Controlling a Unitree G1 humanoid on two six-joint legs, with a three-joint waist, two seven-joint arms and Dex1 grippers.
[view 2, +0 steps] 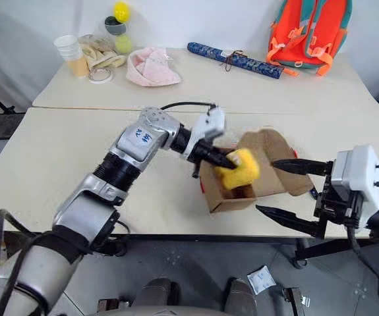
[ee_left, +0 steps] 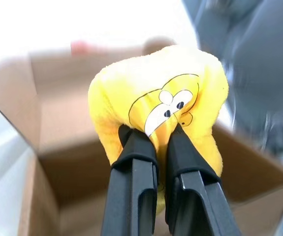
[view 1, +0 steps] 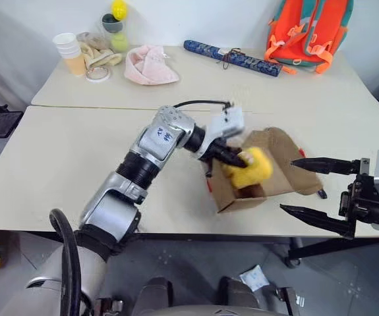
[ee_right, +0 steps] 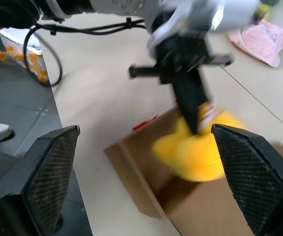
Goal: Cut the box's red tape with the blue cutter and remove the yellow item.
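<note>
The box (view 1: 242, 198) lies open on the table near its front edge, flaps spread. My left gripper (view 1: 239, 158) reaches over it from the left and is shut on the yellow item (view 1: 254, 168), a soft yellow toy with a printed face (ee_left: 156, 98), held just above the box's opening. Red tape (ee_right: 144, 123) shows at the box's left side and by its right flap. My right gripper (view 1: 288, 185) stands open to the right of the box, apart from it. A dark slim end (view 1: 321, 193) pokes out by the right flap; I cannot tell whether it is the blue cutter.
At the back of the table lie a long blue patterned roll (view 1: 232, 58), an orange backpack (view 1: 311, 29), a pink cloth (view 1: 149, 66), stacked paper cups (view 1: 70, 52), stacked balls (view 1: 115, 23) and a tape ring (view 1: 98, 74).
</note>
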